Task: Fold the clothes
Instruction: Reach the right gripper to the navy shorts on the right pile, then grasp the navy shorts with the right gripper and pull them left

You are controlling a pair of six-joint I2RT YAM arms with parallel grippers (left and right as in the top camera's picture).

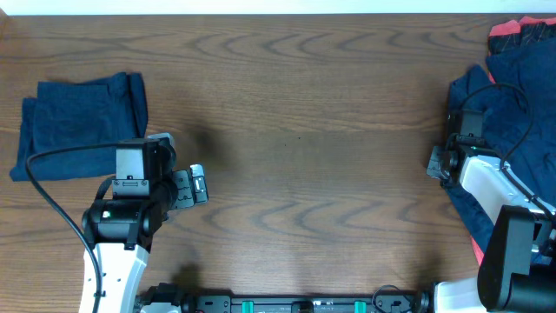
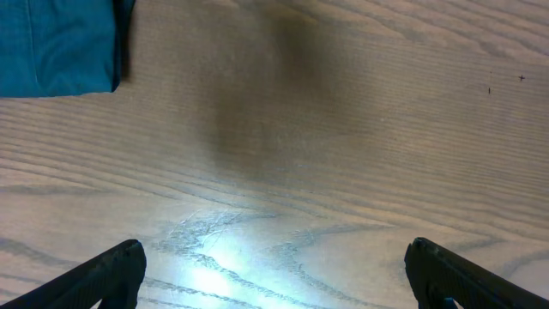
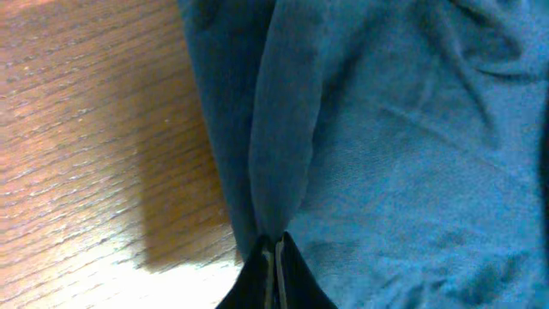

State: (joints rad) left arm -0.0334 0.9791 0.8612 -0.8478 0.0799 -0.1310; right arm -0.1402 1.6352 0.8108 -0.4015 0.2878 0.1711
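A folded dark navy garment (image 1: 78, 122) lies at the table's far left; its corner (image 2: 56, 43) shows in the left wrist view. A loose heap of navy clothes (image 1: 504, 113) fills the right edge, with a black and coral-red piece (image 1: 521, 35) behind it. My right gripper (image 1: 439, 163) sits at the heap's left border, and its jaws (image 3: 276, 257) are shut on a raised ridge of navy cloth (image 3: 287, 146). My left gripper (image 1: 198, 185) hovers over bare wood right of the folded garment, open (image 2: 274, 275), with nothing between its fingertips (image 2: 120, 266).
The brown wooden table (image 1: 304, 130) stretches between the two arms. Black cables run from both wrists, one looping over the navy heap (image 1: 512, 96). The arm bases stand along the near edge (image 1: 304, 304).
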